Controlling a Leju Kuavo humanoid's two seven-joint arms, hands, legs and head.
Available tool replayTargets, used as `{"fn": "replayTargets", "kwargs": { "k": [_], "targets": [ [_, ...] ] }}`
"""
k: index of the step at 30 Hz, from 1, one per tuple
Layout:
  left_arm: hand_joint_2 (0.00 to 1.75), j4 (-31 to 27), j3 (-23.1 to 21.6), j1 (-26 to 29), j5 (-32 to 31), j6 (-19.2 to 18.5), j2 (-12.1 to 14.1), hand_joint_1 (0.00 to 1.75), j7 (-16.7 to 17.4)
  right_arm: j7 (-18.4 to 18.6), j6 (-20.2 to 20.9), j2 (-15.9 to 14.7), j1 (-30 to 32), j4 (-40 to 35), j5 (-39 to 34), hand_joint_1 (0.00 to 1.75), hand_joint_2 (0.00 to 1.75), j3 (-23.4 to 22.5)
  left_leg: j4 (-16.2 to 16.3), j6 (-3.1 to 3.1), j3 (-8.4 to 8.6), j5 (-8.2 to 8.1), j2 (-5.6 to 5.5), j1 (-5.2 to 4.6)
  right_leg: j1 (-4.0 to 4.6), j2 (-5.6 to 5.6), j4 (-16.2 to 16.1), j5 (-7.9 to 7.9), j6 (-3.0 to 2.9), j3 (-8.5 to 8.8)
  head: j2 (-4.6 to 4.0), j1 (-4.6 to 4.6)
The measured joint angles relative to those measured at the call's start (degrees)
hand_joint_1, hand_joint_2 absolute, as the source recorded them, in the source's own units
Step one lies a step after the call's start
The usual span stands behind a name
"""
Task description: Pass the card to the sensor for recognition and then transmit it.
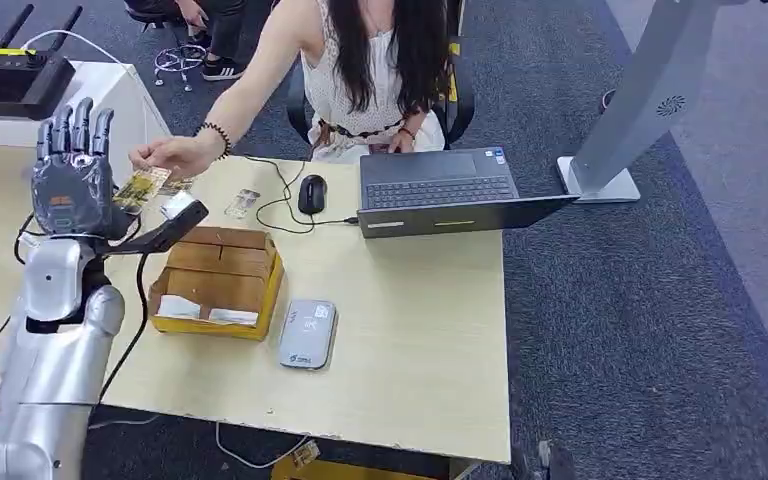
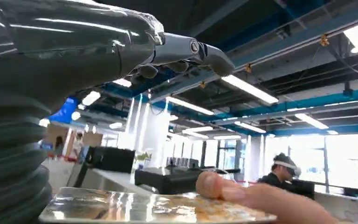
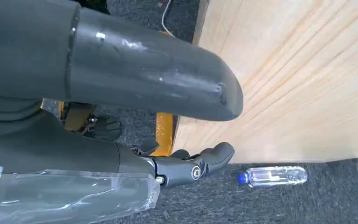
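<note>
Fingers (image 1: 78,125) of the left hand (image 1: 70,185) point upward and are spread; its thumb side touches the yellowish patterned card (image 1: 143,188), which a person's hand (image 1: 172,155) pinches at the far edge. Right hand (image 3: 121,98): fingers open, holding nothing, beside the pale wooden counter (image 3: 303,79). Farther along the counter: open cardboard box (image 1: 218,285), grey rectangular sensor (image 1: 307,334), black laptop (image 1: 445,190).

**Materials and Finishes**

The card (image 2: 154,207) was glossy and reflective. The table (image 1: 410,330) showed pale, matt wood grain. The left hand (image 1: 72,180) appeared glossy grey plastic, its arm (image 1: 50,370) smooth silver. The floor (image 1: 650,330) was rough carpet.
</note>
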Motion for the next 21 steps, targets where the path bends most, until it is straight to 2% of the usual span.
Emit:
{"fn": "replayTargets", "kwargs": {
  "k": [3, 6, 7, 8, 21],
  "targets": [
    [1.75, 2.10, -0.57, -0.73, -3.42, 1.29, 0.37, 0.00, 2.44, 1.07, -0.07, 0.35, -0.23, 0.09, -0.28, 0.00, 0.00, 0.85, 0.00, 0.00, 0.01, 0.00, 0.01, 0.00, 0.00, 0.02, 0.00, 0.00, 0.00, -0.01, 0.00, 0.00],
    [1.75, 3.59, -0.68, -0.94, -3.57, 2.06, 0.53, 0.00, 3.03, 1.77, -0.50, 0.61, -0.29, 0.11, -0.92, 0.00, 0.00, 1.75, 0.00, 0.00, 0.00, 0.00, 0.00, 0.00, 0.00, 0.01, 0.00, 0.00, 0.00, -0.01, 0.00, 0.00],
    [1.75, 4.00, -0.68, -0.96, -3.57, 2.14, 0.55, 0.51, 3.08, 1.84, -0.70, 0.63, -0.28, 0.11, -1.11, 0.00, 0.00, 1.83, 0.00, 0.00, 0.00, 0.00, 0.00, 0.00, 0.00, 0.01, 0.00, 0.00, 0.00, -0.01, 0.00, 0.00],
    [1.75, 4.29, -0.68, -0.97, -3.57, 2.14, 0.55, 1.75, 3.12, 1.86, -0.85, 0.63, -0.28, 0.11, -1.18, 0.00, 0.00, 1.94, 0.00, 0.00, 0.00, 0.00, 0.00, 0.00, 0.00, 0.01, 0.00, 0.00, 0.00, -0.01, 0.00, 0.02],
    [1.75, 6.19, -0.68, -0.93, -2.63, 2.12, 0.61, 1.75, 2.12, 2.01, -1.05, 0.66, -0.21, 0.11, -2.30, 0.00, 0.00, 3.45, 0.00, 0.00, -0.01, 0.00, 0.00, 0.00, 0.00, 0.00, 0.00, 0.00, 0.00, 0.00, 0.00, 0.02]
  ]
}}
